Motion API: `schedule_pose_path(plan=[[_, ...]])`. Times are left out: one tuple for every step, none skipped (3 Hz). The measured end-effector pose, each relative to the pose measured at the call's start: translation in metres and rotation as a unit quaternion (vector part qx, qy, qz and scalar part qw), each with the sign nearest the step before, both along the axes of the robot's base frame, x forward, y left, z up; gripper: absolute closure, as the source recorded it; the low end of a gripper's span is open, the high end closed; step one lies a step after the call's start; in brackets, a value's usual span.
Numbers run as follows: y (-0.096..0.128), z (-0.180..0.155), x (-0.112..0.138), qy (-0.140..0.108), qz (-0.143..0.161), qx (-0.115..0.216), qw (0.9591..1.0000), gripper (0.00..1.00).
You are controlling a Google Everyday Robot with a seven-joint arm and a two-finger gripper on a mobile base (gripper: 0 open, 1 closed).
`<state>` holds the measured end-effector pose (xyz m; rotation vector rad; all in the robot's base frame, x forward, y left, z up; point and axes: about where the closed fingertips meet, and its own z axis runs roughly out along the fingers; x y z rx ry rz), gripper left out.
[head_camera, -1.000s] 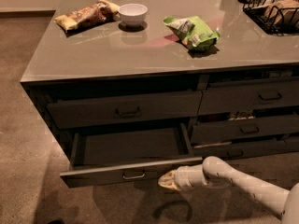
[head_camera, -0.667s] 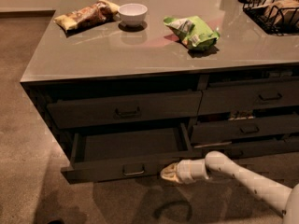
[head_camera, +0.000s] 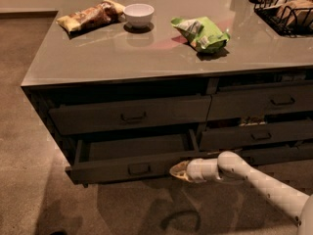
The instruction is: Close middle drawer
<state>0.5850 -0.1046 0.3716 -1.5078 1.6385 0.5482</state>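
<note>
The middle drawer (head_camera: 107,170) is the wide, shallow, dark one at the lower left of the cabinet. It stands partly pulled out, showing its lighter grey inside (head_camera: 137,147) and a small bar handle (head_camera: 139,169). My gripper (head_camera: 178,171) is at the right end of the drawer's front, its tan tip against or right at the front panel. My white arm (head_camera: 254,177) comes in from the lower right, low above the floor.
Above the open drawer is a taller-fronted shut drawer (head_camera: 132,114). Narrower drawers (head_camera: 261,135) are on the right, slightly ajar. The countertop (head_camera: 122,58) holds a white bowl (head_camera: 139,14), a green bag (head_camera: 200,32), a brown snack bag (head_camera: 90,16) and a wire basket (head_camera: 286,6).
The middle drawer has slid further into the cabinet. My gripper has moved with its front toward the cabinet, staying at its right end.
</note>
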Motion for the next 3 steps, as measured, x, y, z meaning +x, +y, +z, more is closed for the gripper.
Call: schedule_pose_path(plan=[[0.0,0.0,0.0,0.0,0.0,0.0,1.0,1.0],[0.005,-0.002,0.004,-0.001,-0.002,-0.006,1.0,1.0],[0.01,-0.004,0.025,-0.019,-0.022,-0.005,0.9995,1.0]])
